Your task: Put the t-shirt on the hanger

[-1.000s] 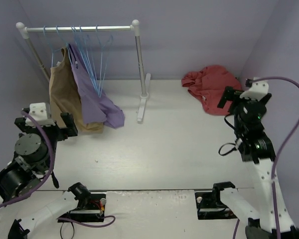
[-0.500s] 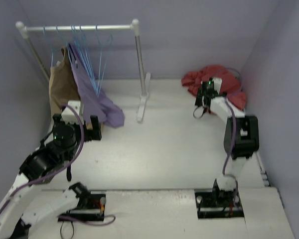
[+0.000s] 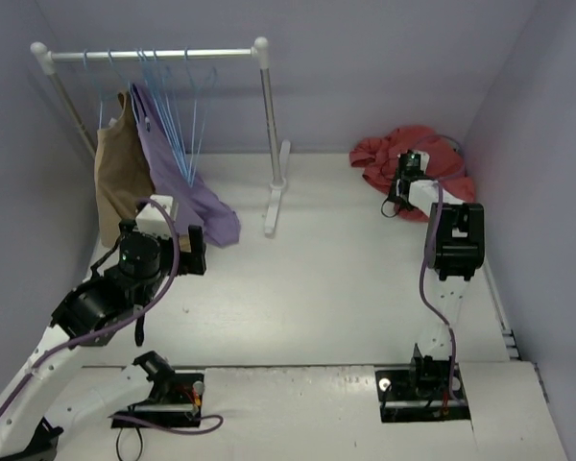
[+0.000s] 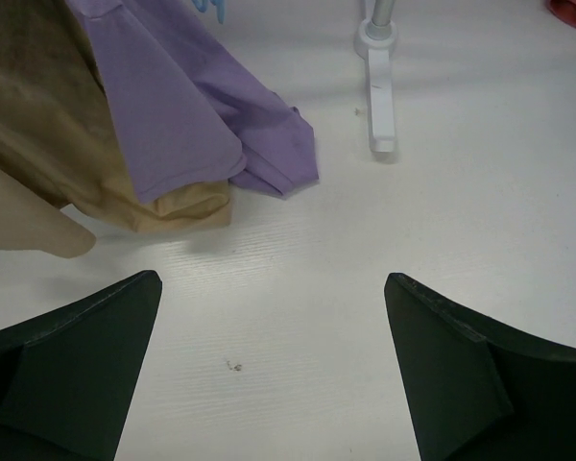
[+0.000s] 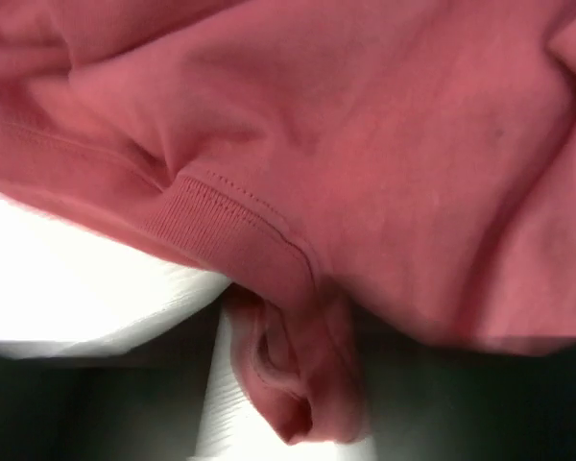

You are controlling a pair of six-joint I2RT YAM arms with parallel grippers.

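Found the rack at the far left of the table, hangers on its rail, garments hung there, hems on the tabletop. Left gripper just before them. T-shirt heaped far right, right gripper upon it.

Salmon-red t-shirt lies crumpled far right; thin light-blue hanger hangs far left.

right gripper blurred, dark — t-shirt cropped
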